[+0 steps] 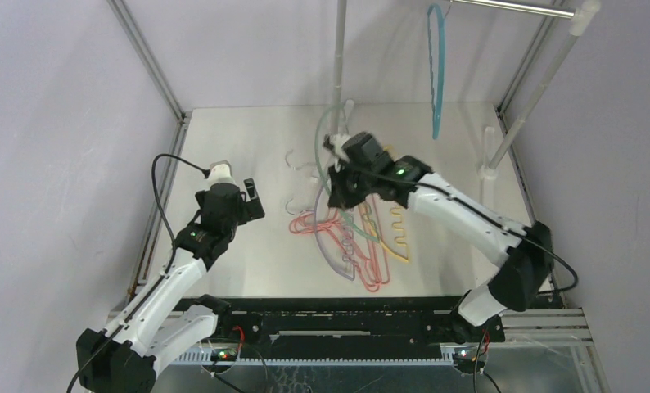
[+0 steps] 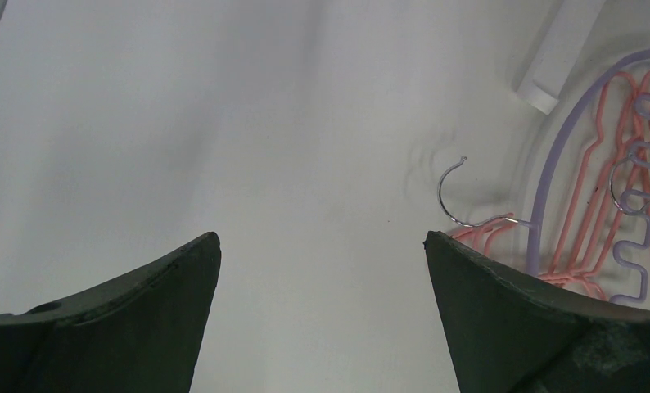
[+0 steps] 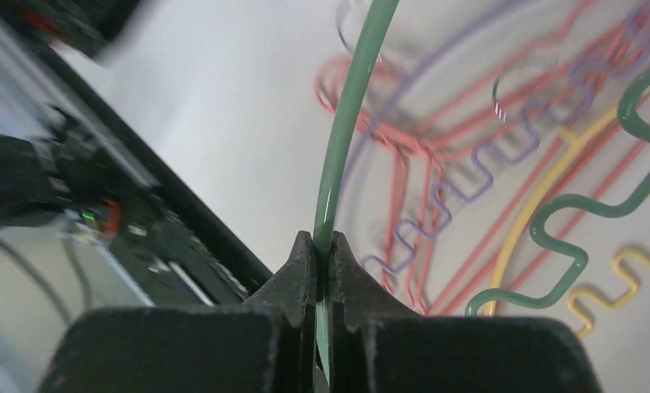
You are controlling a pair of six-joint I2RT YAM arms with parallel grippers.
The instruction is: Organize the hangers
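Observation:
My right gripper (image 1: 338, 173) is shut on the thin arm of a green hanger (image 1: 322, 147) and holds it lifted over the pile; the right wrist view shows the jaws (image 3: 323, 241) pinching the green hanger (image 3: 350, 123). On the table below lie pink hangers (image 1: 305, 225), a purple hanger (image 1: 338, 260) with a wavy arm and a yellow hanger (image 1: 397, 237), overlapping. A teal-blue hanger (image 1: 438, 74) hangs from the rail. My left gripper (image 1: 252, 196) is open and empty, left of the pile; in its view (image 2: 322, 237) the pink hangers (image 2: 588, 188) and the purple hanger (image 2: 551, 164) lie to the right.
A silver rail (image 1: 510, 6) runs across the top right on a slanted pole (image 1: 534, 90) with a white foot (image 1: 489, 160). A second upright pole (image 1: 338, 49) stands behind the pile. Metal hooks (image 1: 293, 160) of the hangers reach left. Frame posts edge the table.

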